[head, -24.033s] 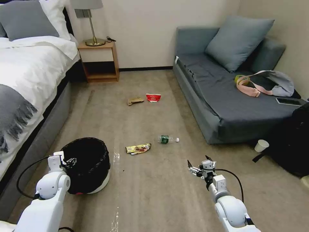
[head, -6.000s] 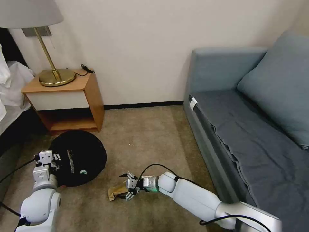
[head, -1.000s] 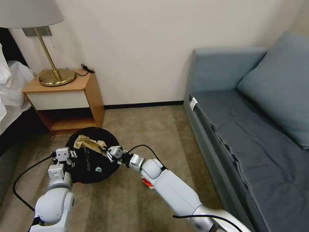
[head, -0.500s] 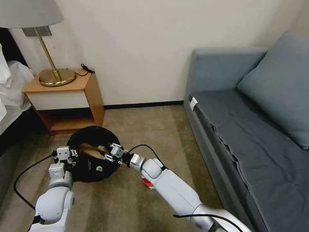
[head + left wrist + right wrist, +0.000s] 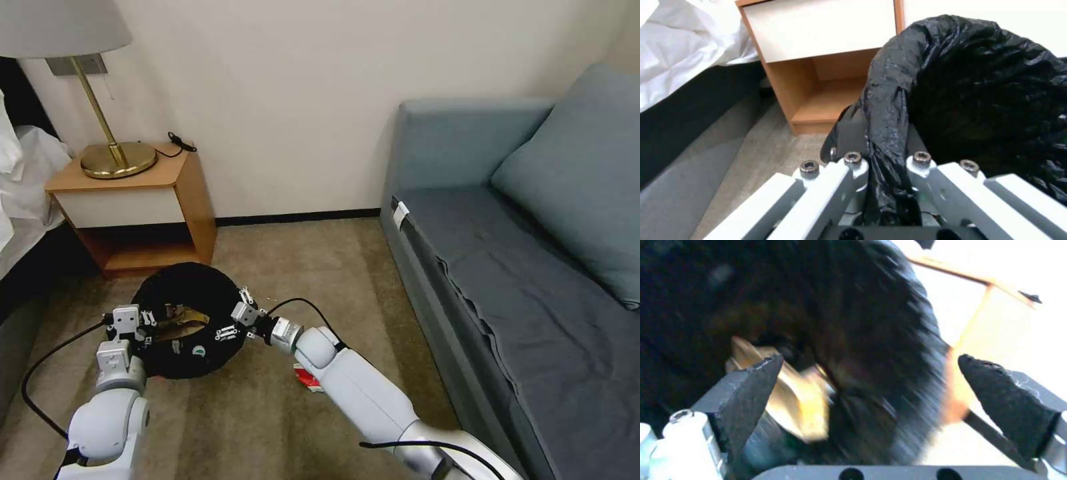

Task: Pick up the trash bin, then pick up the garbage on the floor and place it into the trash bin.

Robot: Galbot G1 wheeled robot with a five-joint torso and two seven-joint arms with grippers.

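Observation:
The black trash bin hangs tilted just above the carpet, its mouth toward me. My left gripper is shut on its near-left rim; in the left wrist view the gripper pinches the black liner of the bin. My right gripper stands open at the bin's right rim, nothing between its fingers. A crumpled brown paper bag lies inside the bin, where it shows blurred. A red-and-white packet lies on the carpet, half hidden under my right forearm.
A wooden nightstand with a brass lamp stands just behind the bin, against the wall. A bed edge is at the left. A grey sofa fills the right side. Open carpet lies between nightstand and sofa.
The brown paper bag left my right gripper and dropped down into the bin. That gripper's fingers spread wider. The bin shifted slightly.

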